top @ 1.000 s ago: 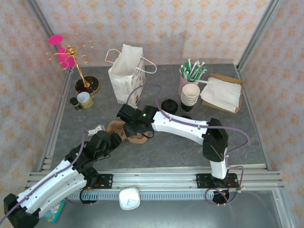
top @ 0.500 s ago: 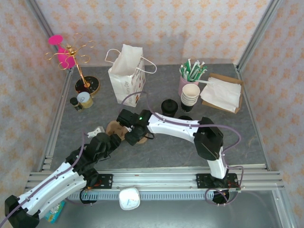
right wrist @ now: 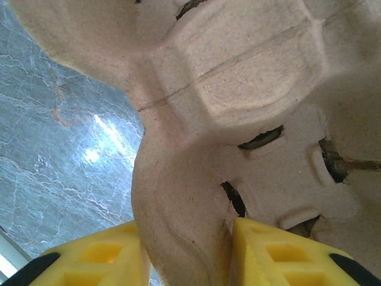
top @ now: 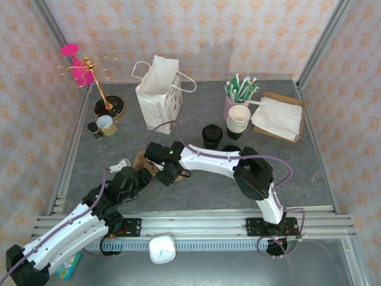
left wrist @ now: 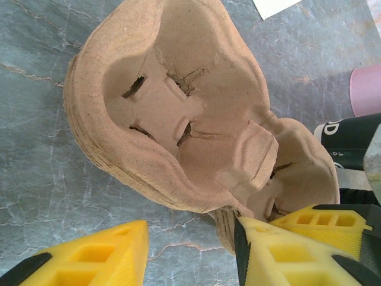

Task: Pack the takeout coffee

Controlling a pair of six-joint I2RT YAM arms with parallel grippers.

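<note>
One small black takeout coffee cup [top: 212, 134] is pictured from above, standing upright on the grey marbled table [top: 297, 173]. It is set just left of a nested stack of black cups [top: 239, 122] with a cream inside, and to the right of a white paper bag [top: 158, 92]. Its top is shown as a dark round disc inside a thin rim. Whether that disc is a lid or the drink cannot be made out, and its foot is partly masked by the right arm [top: 214, 159]. It is kept apart from the brown moulded-pulp cup carrier [left wrist: 178, 119], which lies nearer the arms' bases.

The right gripper [right wrist: 187, 253] is seen pinched onto a wall of the carrier, with pulp pressed against both yellow fingers [right wrist: 89, 262]. The left gripper [left wrist: 190, 253] is held partly open. The carrier's rim is met by one finger only, and bare table is shown between the rim and the other finger. From above, both sets of fingertips are hidden beneath the wrists, and most of the carrier is covered by them. In the right wrist view the carrier is cut off on three sides.
</note>
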